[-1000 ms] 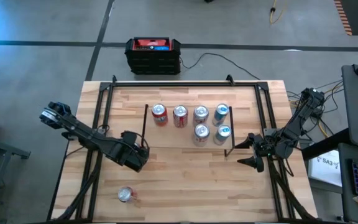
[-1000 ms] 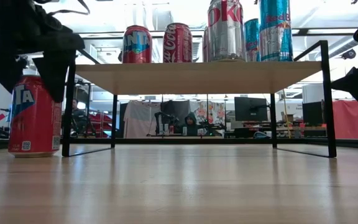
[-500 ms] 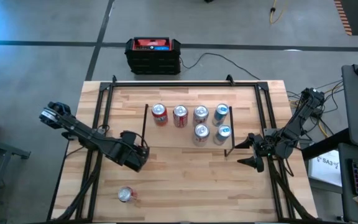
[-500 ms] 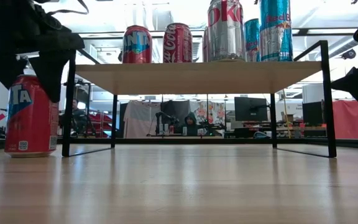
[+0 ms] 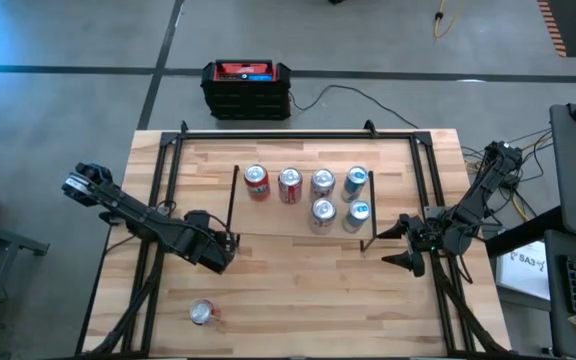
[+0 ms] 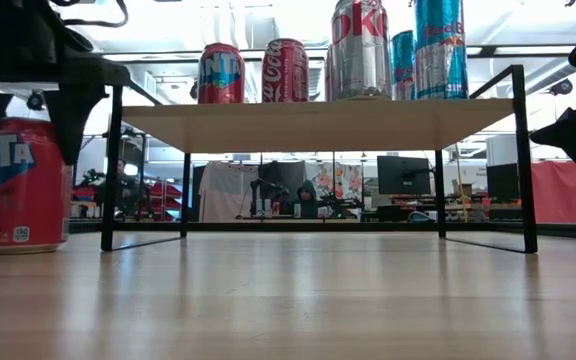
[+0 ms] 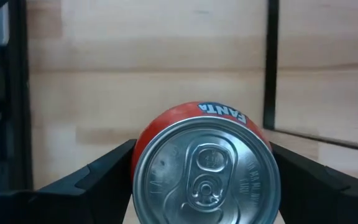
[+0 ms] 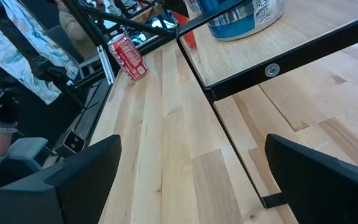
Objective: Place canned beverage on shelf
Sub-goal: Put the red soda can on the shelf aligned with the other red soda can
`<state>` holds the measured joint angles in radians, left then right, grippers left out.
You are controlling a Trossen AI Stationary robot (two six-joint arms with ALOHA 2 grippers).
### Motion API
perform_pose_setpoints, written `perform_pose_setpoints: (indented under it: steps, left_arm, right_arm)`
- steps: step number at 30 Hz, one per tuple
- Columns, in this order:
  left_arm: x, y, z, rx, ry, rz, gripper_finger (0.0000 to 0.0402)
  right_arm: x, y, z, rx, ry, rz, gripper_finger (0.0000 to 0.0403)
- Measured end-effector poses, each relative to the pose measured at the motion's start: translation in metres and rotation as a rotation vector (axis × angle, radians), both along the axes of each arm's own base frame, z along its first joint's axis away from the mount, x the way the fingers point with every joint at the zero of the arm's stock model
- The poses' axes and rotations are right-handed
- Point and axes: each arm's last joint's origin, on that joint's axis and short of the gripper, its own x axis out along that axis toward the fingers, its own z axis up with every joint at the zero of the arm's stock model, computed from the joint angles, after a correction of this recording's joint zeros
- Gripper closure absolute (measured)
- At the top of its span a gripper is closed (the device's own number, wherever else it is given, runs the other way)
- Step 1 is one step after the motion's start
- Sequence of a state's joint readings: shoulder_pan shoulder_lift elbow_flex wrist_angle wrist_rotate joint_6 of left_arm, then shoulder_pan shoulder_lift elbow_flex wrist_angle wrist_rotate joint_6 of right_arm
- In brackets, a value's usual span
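A red Fanta can [image 7: 204, 168] stands upright on the table left of the shelf [image 5: 278, 222]; it also shows in the low view [image 6: 23, 185]. My left gripper [image 5: 213, 252] points down over it and is shut on it; in the high view the gripper hides the can. The shelf, a light-wood board on black legs [image 6: 318, 125], carries several upright cans [image 5: 308, 195]. Another red can [image 5: 202, 313] stands alone near the table's front edge. My right gripper [image 5: 408, 245] waits open to the right of the shelf. My left gripper pinches the Fanta can's upper wall [image 7: 138, 146] between its two fingers [image 7: 104, 171], one on each opposite side just below the rim. The fingers come from above, pointing steeply down. The can stays upright, and its bottom [image 6: 23, 248] seems to rest on the table.
The shelf's thin black leg [image 6: 111, 170] stands right beside the held can. Black rails [image 5: 163, 190] run along the table's left, right and far sides. A black-and-red box [image 5: 247, 88] sits on the floor beyond the table. Bare wood [image 5: 308, 290] lies in front of the shelf.
My left gripper has rolled about its own axis while moving a little toward the table's left. The Fanta can has turned about with it, so more of its label faces the low camera. The can has slid a little toward the table's left, still upright.
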<state>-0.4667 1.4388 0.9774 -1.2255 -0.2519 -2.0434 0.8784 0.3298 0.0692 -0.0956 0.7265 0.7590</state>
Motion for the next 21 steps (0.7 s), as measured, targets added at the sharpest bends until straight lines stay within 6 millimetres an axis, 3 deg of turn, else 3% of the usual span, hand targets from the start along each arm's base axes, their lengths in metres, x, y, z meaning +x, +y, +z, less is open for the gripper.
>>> perform_pose_setpoints:
  steps: [9, 21]
  left_arm:
    - [-0.0020, -0.0042, 0.0078, -0.119, 0.066, 0.139, 0.0100]
    - [0.0004, -0.0063, 0.0080, -0.134, 0.013, 0.255, 0.0100]
  right_arm:
    - [0.0000, 0.0000, 0.0000, 0.000, 0.000, 0.000, 0.0019]
    - [0.0000, 0.0000, 0.0000, 0.000, 0.000, 0.000, 0.0019]
